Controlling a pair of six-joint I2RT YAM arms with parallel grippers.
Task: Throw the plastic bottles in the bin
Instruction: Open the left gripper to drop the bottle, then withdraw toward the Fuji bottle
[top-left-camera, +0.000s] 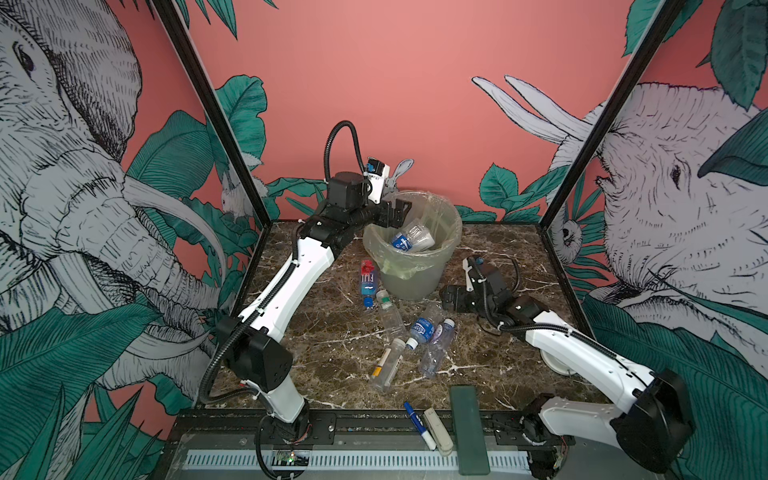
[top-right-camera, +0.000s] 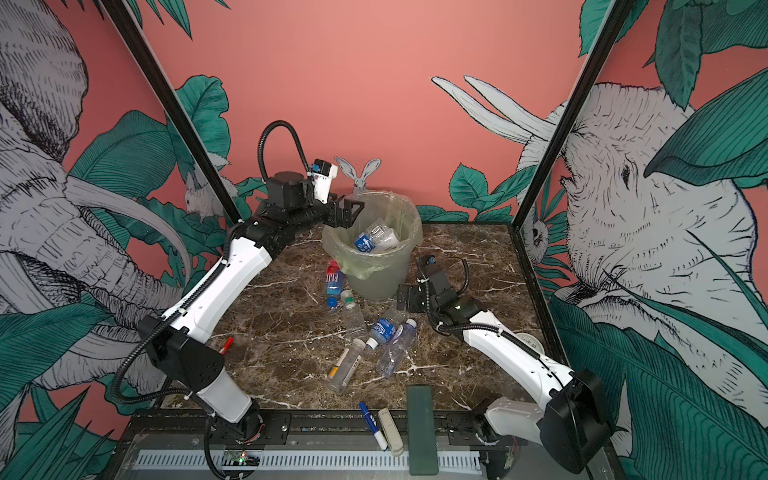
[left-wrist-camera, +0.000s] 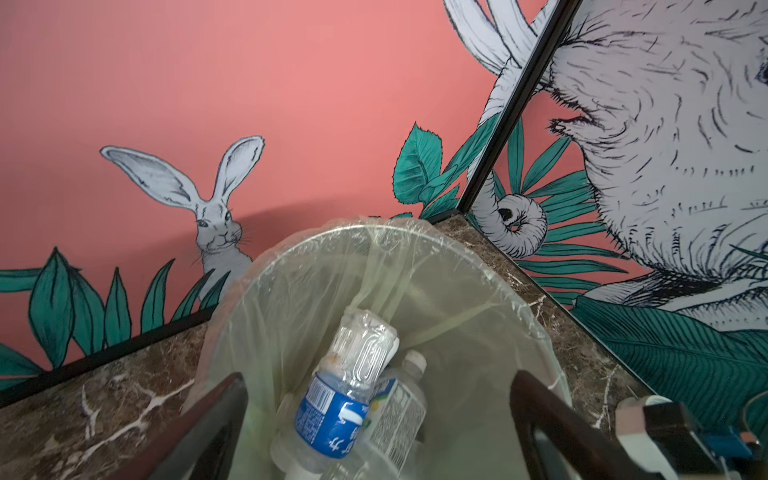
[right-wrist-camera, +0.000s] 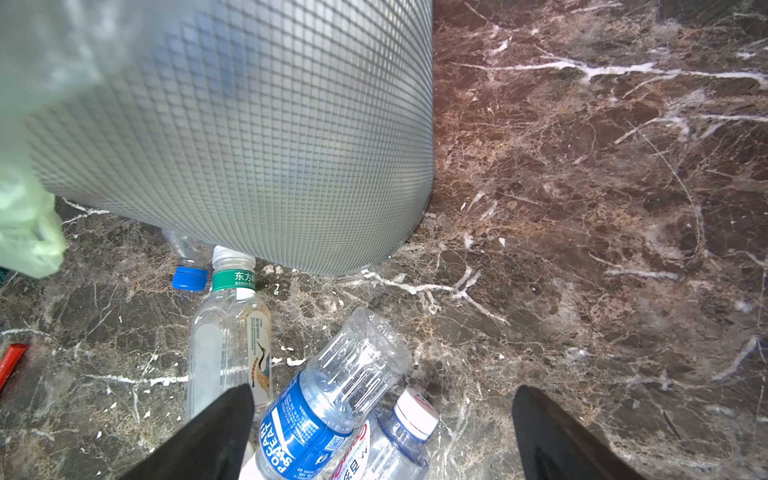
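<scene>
The left end effector (top-left-camera: 397, 212) stands spread and empty over the round translucent grey plastic bin with pale green liner (top-left-camera: 453, 216). Directly beneath it, inside the bin, lies a clear plastic bottle with blue label (left-wrist-camera: 332, 415), long axis steeply tilted, ribbed base up, neck down. The right end effector (top-left-camera: 446, 298), also spread and empty, hangs low over the dark marbled desk (top-left-camera: 498, 266) beside the bin wall. Below it, nearer one jaw, lies a second clear blue-labelled bottle (right-wrist-camera: 316, 419), base toward the bin, neck away, axis oblique to the jaws and resting against a white-capped clear bottle (right-wrist-camera: 399, 440). Recommendation: square the jaws across that axis and close on the label band, clear of the neighbour.
</scene>
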